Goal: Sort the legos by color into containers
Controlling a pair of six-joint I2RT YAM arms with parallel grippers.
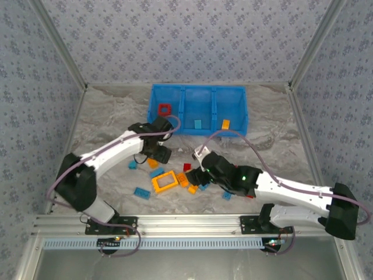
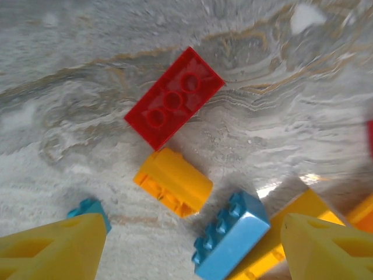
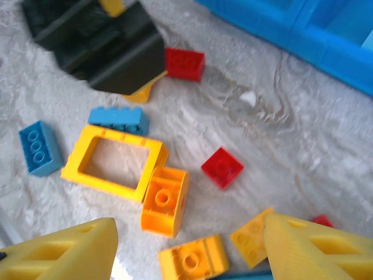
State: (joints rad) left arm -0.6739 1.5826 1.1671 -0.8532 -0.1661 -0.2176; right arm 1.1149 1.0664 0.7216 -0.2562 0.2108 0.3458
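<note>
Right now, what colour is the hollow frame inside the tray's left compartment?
Red. The hollow frame shows best in the top external view.

Both arms, left arm (image 1: 113, 153) and right arm (image 1: 291, 189): white shells, black joints and bases. Lilac cable (image 1: 224, 131) runs along each. Green light (image 1: 235, 175) near right wrist. Yellow wedge-shaped fingers (image 2: 55, 251), slotted cut-outs.
</note>
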